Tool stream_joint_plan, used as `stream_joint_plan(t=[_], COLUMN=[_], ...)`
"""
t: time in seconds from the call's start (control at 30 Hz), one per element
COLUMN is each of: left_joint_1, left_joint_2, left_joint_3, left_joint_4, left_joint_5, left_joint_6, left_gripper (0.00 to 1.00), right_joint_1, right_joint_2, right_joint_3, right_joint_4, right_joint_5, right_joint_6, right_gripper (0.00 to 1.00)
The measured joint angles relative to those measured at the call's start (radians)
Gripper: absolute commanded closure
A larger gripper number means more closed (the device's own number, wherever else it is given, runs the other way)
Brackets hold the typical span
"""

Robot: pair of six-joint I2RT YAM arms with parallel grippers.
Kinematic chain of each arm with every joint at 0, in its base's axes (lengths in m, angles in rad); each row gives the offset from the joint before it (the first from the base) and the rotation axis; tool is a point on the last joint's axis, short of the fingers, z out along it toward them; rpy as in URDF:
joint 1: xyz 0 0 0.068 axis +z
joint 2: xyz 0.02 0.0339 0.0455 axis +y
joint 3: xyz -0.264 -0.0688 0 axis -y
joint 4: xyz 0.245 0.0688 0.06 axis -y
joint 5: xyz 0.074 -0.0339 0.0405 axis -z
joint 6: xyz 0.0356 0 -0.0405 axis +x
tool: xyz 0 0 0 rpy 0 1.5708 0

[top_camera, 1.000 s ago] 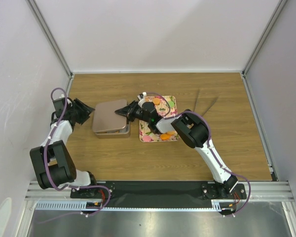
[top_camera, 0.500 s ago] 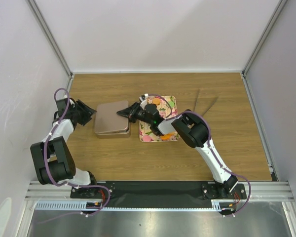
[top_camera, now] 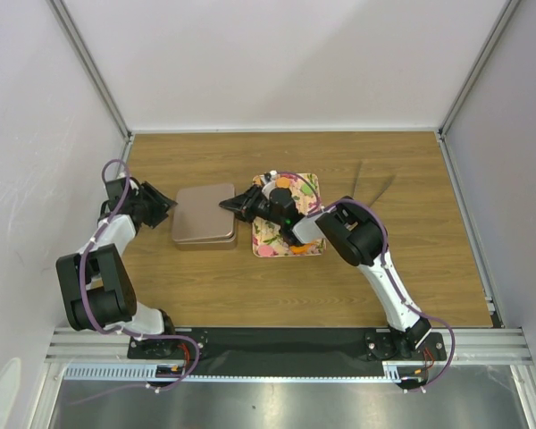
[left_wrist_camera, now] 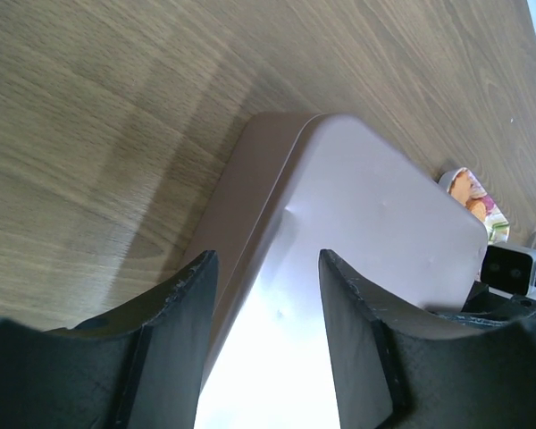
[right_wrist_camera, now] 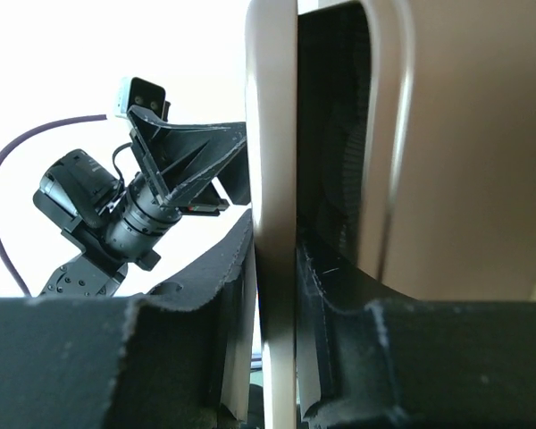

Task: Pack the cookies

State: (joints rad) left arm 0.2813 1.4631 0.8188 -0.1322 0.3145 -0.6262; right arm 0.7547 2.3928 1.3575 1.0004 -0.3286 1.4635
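Right gripper [top_camera: 229, 204], from above, is clenching the right edge of the lid [top_camera: 201, 211], reaching across from the tray [top_camera: 270, 243]. Its arm is covering much of that tray, so I am making out only two orange cookies [top_camera: 286, 185] there, one at the far end and one at the near end. Left gripper [top_camera: 165, 207] is hanging released just beside the lid's left edge.

On the left wrist camera, the left gripper [left_wrist_camera: 266, 259] is standing spread, with the lid [left_wrist_camera: 375, 214] filling the gap ahead. A sliver of tray [left_wrist_camera: 478, 201] is peeking past the far corner.

On the right wrist camera, the right gripper [right_wrist_camera: 274, 259] is pinching the lid's rim [right_wrist_camera: 272, 134]. I am seeing only darkness under the lid. The left arm [right_wrist_camera: 116, 214] is showing beyond, against glare.
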Motion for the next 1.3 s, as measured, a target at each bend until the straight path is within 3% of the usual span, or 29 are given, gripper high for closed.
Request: stream_joint_plan(t=[0.7, 1.3], left_joint_1=[-0.042, -0.044], left_joint_2=[0.011, 0.011], left_joint_3=[0.0, 0.0], left_joint_4=[-0.006, -0.012], left_joint_5=[-0.035, -0.049], left_joint_6=[0.018, 0.025], left_gripper=[0.47, 0.47], right_joint_1=[-0.061, -0.096], right_joint_2=[-0.063, -0.124], right_joint_3=[-0.161, -0.228], right_joint_4=[0.079, 0.041], right_joint_5=[-0.028, -0.037], right_joint_6=[0.0, -0.035], right_gripper=[0.75, 0.69])
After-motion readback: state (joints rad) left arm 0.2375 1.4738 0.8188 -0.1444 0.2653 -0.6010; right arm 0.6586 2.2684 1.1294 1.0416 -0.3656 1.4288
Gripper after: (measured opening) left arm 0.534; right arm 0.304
